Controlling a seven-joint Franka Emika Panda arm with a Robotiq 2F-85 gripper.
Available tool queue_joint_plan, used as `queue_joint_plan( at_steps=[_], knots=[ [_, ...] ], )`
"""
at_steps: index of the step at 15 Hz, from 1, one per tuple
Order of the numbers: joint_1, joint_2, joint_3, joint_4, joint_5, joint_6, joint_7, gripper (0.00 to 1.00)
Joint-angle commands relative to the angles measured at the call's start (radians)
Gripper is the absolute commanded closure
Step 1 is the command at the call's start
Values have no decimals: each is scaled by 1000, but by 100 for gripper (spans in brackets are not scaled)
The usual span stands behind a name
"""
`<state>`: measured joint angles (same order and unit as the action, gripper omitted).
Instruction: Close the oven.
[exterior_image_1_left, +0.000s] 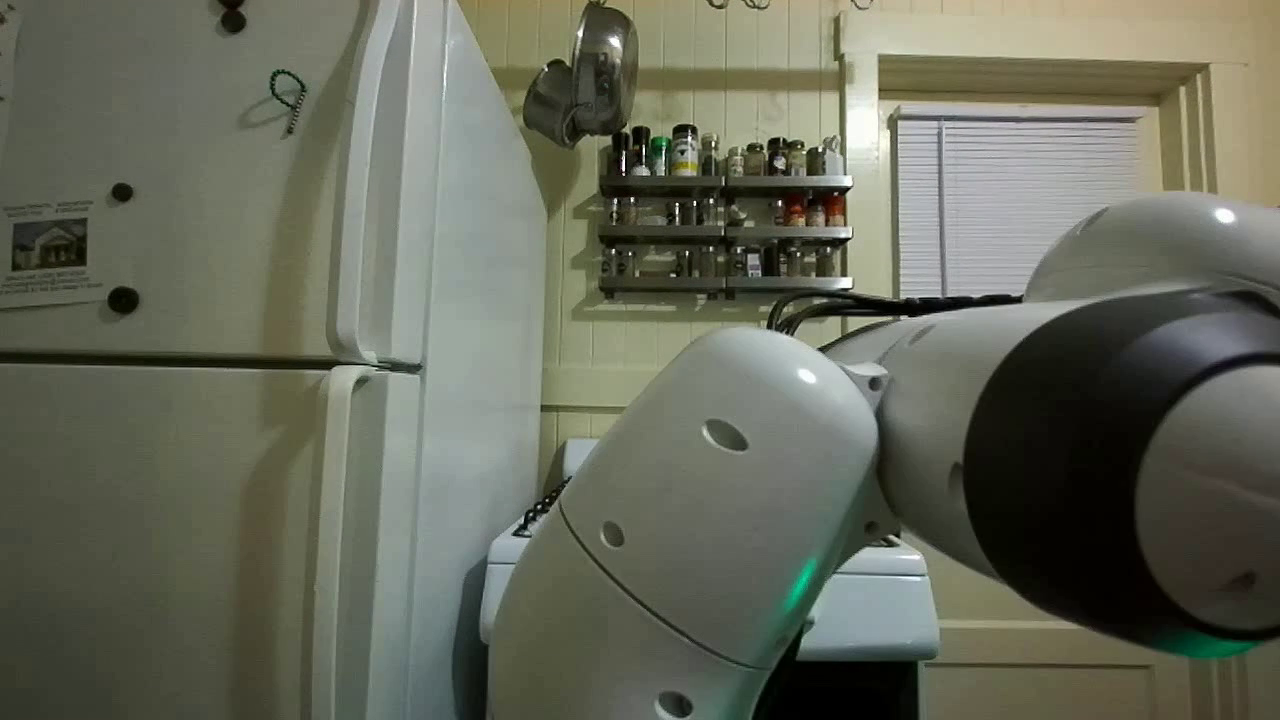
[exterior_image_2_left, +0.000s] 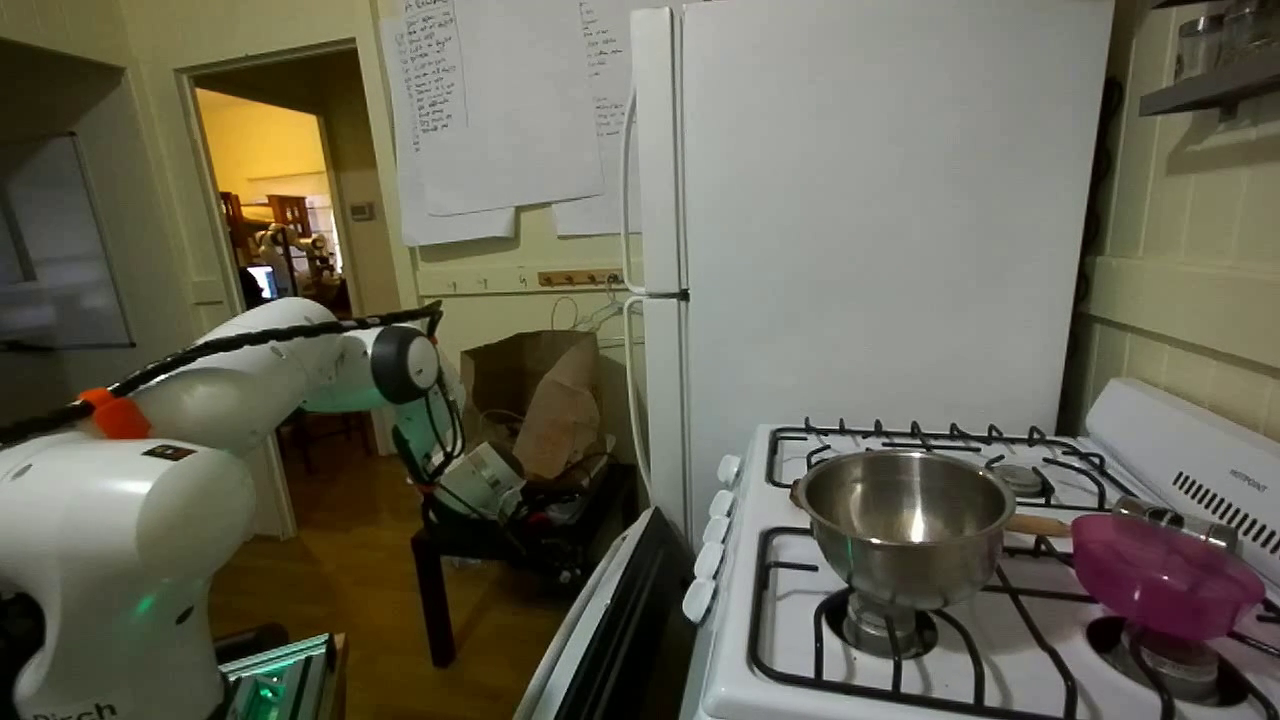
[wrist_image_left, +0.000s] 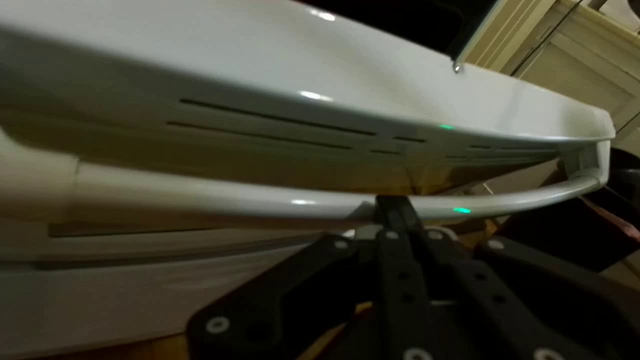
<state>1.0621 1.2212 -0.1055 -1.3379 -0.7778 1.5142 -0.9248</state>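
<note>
In an exterior view, oven (exterior_image_2_left: 730, 645) at right, nearer than the fridge (exterior_image_2_left: 880, 200), with door (exterior_image_2_left: 603, 622) partly open to the left. On the near left burner (exterior_image_2_left: 885, 640), a steel pot (exterior_image_2_left: 905, 560) with shiny inner metal on view; over the near right burner (exterior_image_2_left: 1168, 672), a translucent pink dish (exterior_image_2_left: 1165, 575), contents impossible to tell. Farther off to the left, a brown bag (exterior_image_2_left: 560, 425), contents indistinct. In an exterior view, jars (exterior_image_1_left: 685, 152) on a wall rack (exterior_image_1_left: 662, 185), fillings too small to identify; nearer, arm (exterior_image_1_left: 720, 520) in front of a mostly hidden oven. Oven base cut off in both exterior views. In the wrist view, gripper (wrist_image_left: 398, 202) with jaws pressed together before the door's handle (wrist_image_left: 300, 202); contact impossible to judge.
</note>
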Motion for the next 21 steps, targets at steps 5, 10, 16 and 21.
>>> queue_joint_plan(
  at_steps=[5,10,16,21],
  knots=[
    [-131,-170,165,-293,-192,-137,190,100],
    [-227,-209,271,-389,-234,-169,299,100],
    [-313,-181,355,-377,-254,-182,351,99],
    [-323,-181,361,-372,-257,-181,350,99]
  ],
)
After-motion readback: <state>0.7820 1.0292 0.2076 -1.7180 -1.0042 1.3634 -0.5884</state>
